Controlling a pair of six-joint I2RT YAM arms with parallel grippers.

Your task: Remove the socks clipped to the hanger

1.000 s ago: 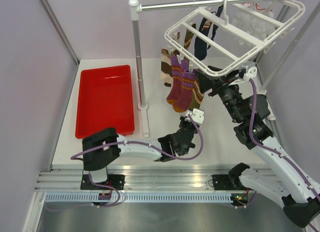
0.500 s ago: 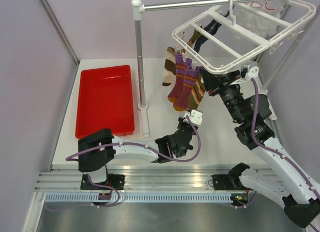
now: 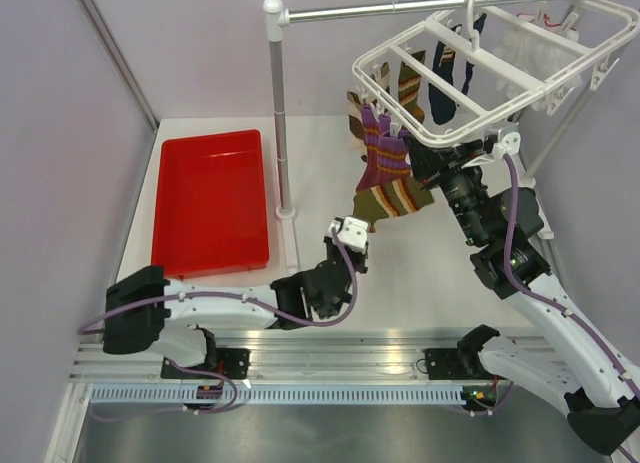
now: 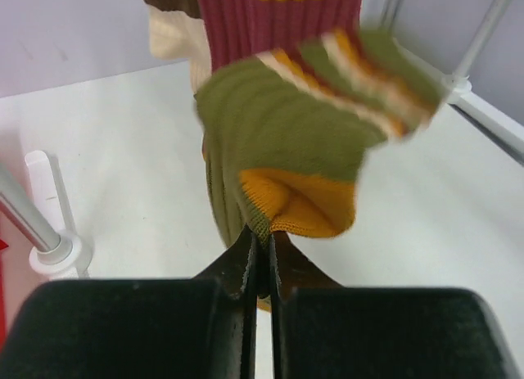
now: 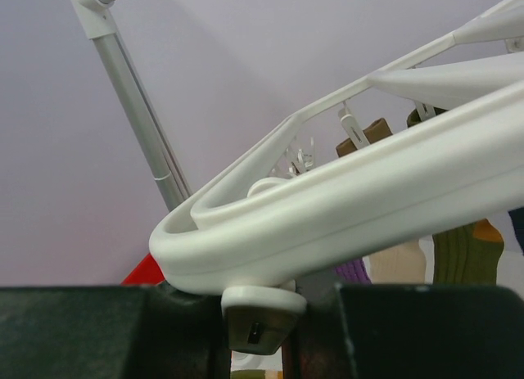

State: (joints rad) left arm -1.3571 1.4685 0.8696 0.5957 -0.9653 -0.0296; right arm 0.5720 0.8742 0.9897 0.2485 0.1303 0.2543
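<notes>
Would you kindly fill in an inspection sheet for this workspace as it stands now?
Surface: white table, no spills seen.
Job's things: white hanger tilted on the rail; olive striped sock pulled off vertical; other socks hanging from clips.
Clutter: red tray left of the pole.
Tools: left tool shut on the olive striped sock; right tool closed on the hanger's near rim.
Cables: purple cables run along both arms, no snag seen.
Surroundings: lilac walls on both sides.
</notes>
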